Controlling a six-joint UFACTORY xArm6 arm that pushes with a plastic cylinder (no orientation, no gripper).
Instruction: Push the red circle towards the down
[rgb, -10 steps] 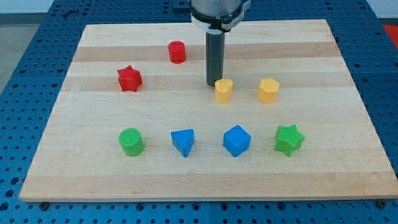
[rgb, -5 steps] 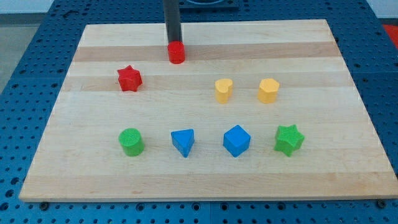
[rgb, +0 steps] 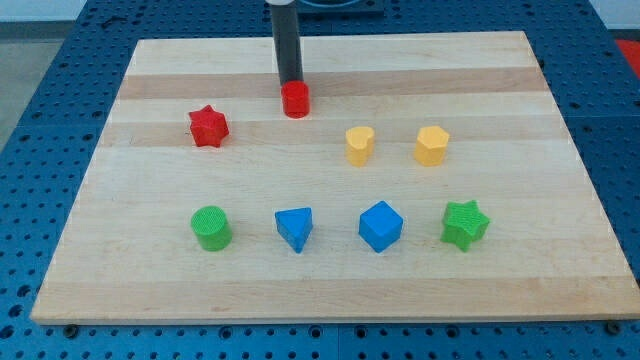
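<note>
The big wooden bench (rgb: 330, 280) holds all the blocks. My tip (rgb: 291, 82) touches the top edge of the red circle (rgb: 295, 100), which sits near the view's top, left of the middle. There is no tool, only the rod. In the bottom row, the blue cube (rgb: 380, 225) and the green star (rgb: 465, 223) sit side by side. The red star (rgb: 208, 126) is to the circle's lower left.

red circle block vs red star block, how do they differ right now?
Shape: the red circle block is a round cylinder; the red star block has points. Place: the circle sits nearer the view's top, the star lower and to the view's left. Contact: my tip is right at the circle's top side; the star stands alone. Both are red and rest on the wooden board.
</note>
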